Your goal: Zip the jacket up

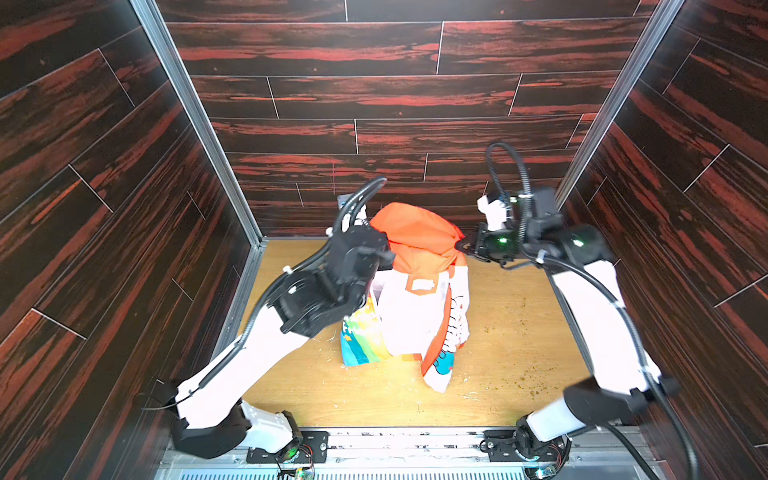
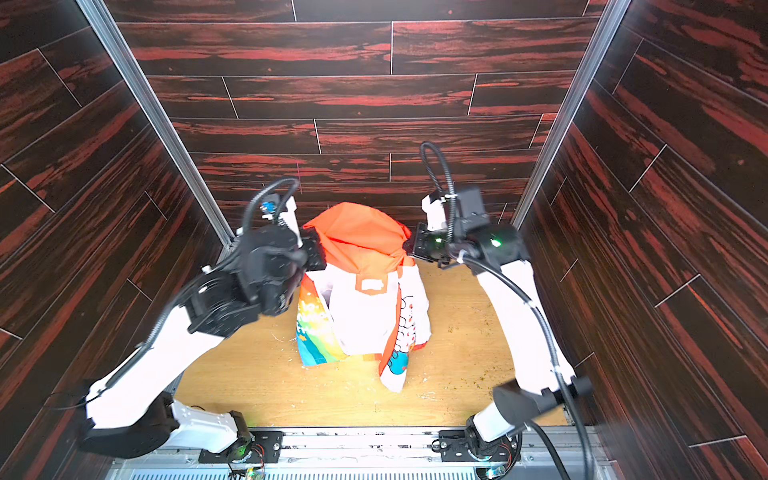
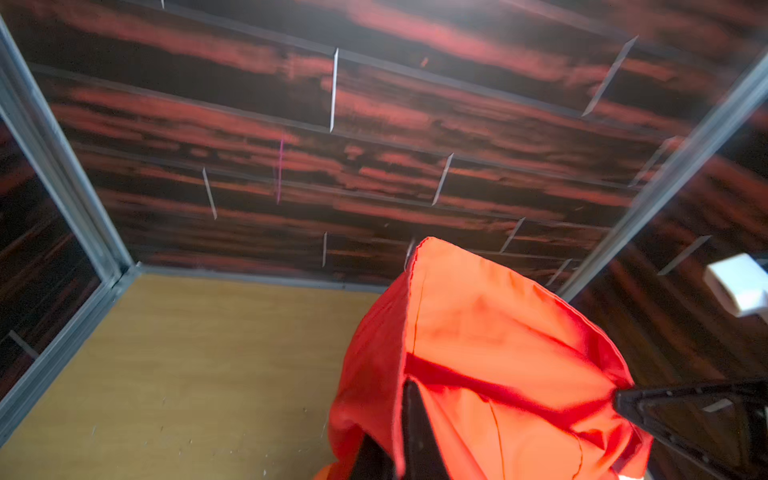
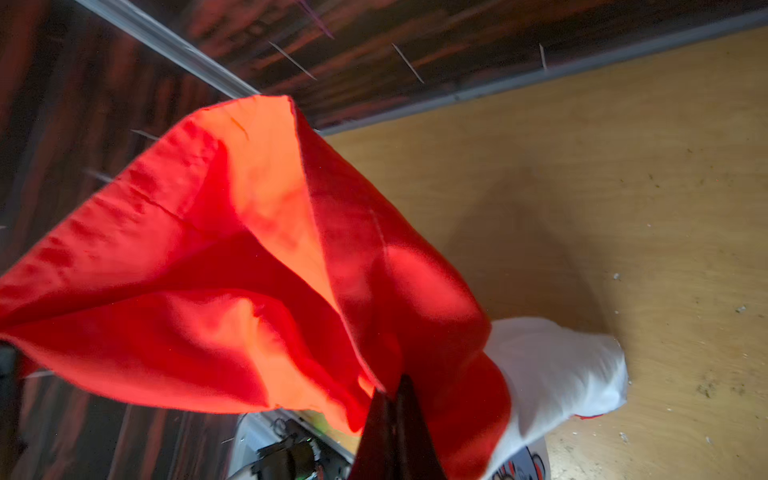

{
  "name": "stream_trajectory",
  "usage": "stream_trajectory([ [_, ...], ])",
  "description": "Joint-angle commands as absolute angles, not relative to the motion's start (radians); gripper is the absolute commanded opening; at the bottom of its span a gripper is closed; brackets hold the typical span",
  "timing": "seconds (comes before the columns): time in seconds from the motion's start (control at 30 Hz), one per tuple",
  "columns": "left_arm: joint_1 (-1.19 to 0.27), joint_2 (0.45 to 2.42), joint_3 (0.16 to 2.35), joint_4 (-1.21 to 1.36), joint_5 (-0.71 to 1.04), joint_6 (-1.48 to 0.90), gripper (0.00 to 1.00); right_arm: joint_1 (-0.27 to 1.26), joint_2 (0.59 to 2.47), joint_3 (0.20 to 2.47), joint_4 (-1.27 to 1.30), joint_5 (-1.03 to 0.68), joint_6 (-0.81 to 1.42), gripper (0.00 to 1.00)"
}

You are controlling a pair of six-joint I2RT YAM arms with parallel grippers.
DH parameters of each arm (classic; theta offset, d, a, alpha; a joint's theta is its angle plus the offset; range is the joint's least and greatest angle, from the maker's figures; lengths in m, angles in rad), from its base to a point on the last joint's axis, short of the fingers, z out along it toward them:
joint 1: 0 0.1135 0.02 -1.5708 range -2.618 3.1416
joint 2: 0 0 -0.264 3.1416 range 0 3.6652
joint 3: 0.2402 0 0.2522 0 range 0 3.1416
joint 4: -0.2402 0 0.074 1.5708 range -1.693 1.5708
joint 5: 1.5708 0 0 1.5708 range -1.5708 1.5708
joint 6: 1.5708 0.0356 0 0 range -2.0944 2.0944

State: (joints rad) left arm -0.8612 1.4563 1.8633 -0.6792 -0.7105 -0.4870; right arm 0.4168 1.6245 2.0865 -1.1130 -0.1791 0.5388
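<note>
Top views, both: jacket [image 1: 415, 303] hangs btwn & below the grippers, long axis vertical, orange hood [image 1: 415, 232] up, striped hem apparently touching table [image 1: 519, 340]. Hood edges pinched by left gripper [image 1: 384, 257] & right gripper [image 1: 460, 245], jaws pressed together on cloth, left one higher, equally near. Zip not discernible. Back wall [image 1: 374, 137] close behind hood; bare table below on either side, room for lay-down.

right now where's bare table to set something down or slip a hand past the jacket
Bare table runs between the jacket hem and the front rail, and between jacket and right arm. The far left corner is bare too. Crowded up top: left gripper and right gripper both pinch the hood.
</note>
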Motion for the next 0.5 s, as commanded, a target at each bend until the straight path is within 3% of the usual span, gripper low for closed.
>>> stream_trajectory([
  [0.0, -0.749, 1.561, 1.876, -0.666, -0.606, -0.521, 0.00, 0.417, 1.759, 2.140, -1.094, -0.136, 0.528, 0.00],
  [0.13, -0.620, 1.735, 1.982, -0.683, -0.471, -0.530, 0.00, 0.383, 1.966, 2.312, -1.115, -0.158, 0.512, 0.00],
  [0.27, -0.501, 1.969, 2.175, -0.735, -0.377, -0.553, 0.00, 0.311, 2.248, 2.626, -1.161, -0.229, 0.543, 0.00],
  [0.33, -0.450, 2.109, 2.335, -0.803, -0.337, -0.574, 0.02, 0.265, 2.392, 2.801, -1.195, -0.268, 0.593, 0.13],
  [0.4, -0.411, 2.252, 2.549, -0.908, -0.289, -0.597, 0.28, 0.216, 2.478, 2.860, -1.190, -0.313, 0.653, 0.26],
  [0.47, -0.389, 2.387, 2.776, -0.994, -0.250, -0.604, 0.44, 0.184, 2.498, 2.834, -1.153, -0.337, 0.684, 0.36],
])
